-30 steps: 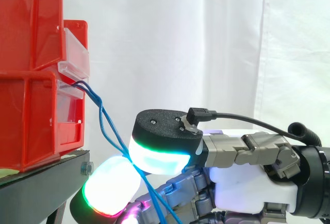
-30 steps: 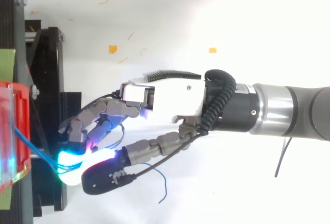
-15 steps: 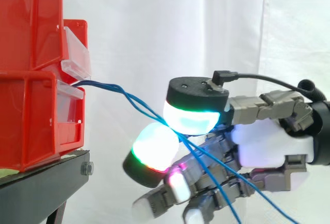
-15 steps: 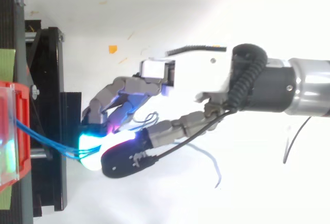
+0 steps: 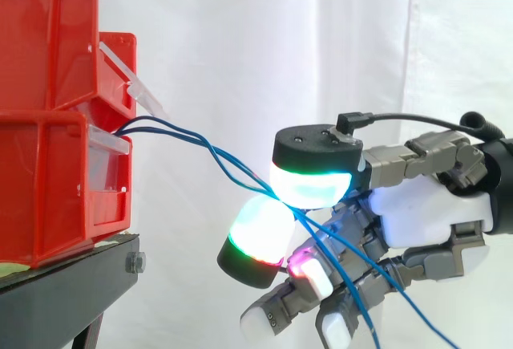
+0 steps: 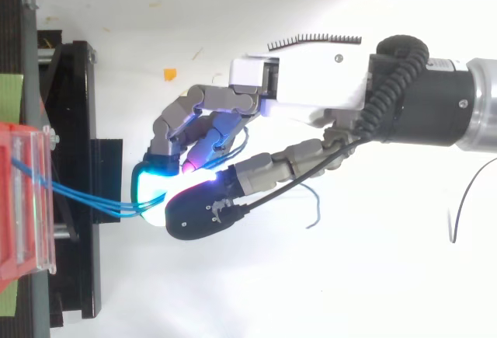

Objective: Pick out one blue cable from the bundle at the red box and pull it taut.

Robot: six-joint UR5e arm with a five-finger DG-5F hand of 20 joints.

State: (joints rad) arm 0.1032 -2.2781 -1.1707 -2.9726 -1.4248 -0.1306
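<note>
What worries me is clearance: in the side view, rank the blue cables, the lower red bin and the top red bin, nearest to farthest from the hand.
1. Blue cables: pinched between the hand's pads.
2. Lower red bin: to the left, on the stand.
3. Top red bin: upper left, farthest.

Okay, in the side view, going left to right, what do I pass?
First the stacked red plastic bins, then the thin blue cables running out of them, then the hand pinching those cables.
</note>
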